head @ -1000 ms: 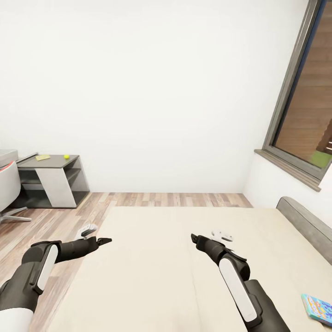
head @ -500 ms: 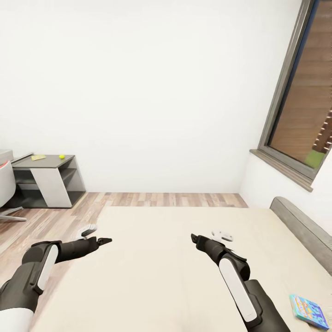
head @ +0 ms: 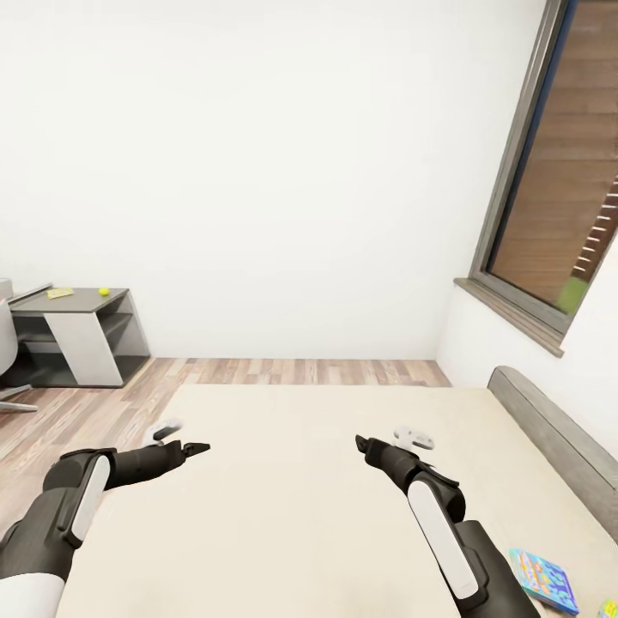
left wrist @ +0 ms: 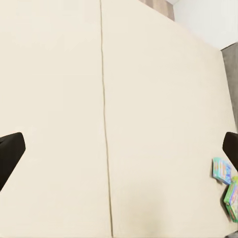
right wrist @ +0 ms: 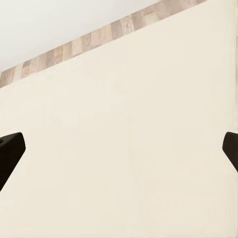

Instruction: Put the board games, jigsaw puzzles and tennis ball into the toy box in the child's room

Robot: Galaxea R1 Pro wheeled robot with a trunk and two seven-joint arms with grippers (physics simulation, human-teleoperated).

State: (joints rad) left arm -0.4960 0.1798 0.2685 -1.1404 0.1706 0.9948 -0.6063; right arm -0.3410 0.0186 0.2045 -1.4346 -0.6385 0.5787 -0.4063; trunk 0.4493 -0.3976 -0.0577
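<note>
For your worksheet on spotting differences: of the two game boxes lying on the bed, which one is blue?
The small blue board game near the right arm; the other game box beside it is mostly green.

Both arms reach forward at about the same height, elbows bent, dark forearms with white panels. The left gripper (head: pixel 184 447) points inward toward the right; the right gripper (head: pixel 371 446) points inward toward the left — each wrist camera shows its two dark fingertips (left wrist: pixel 10 151) spread wide apart, nothing between them.
</note>
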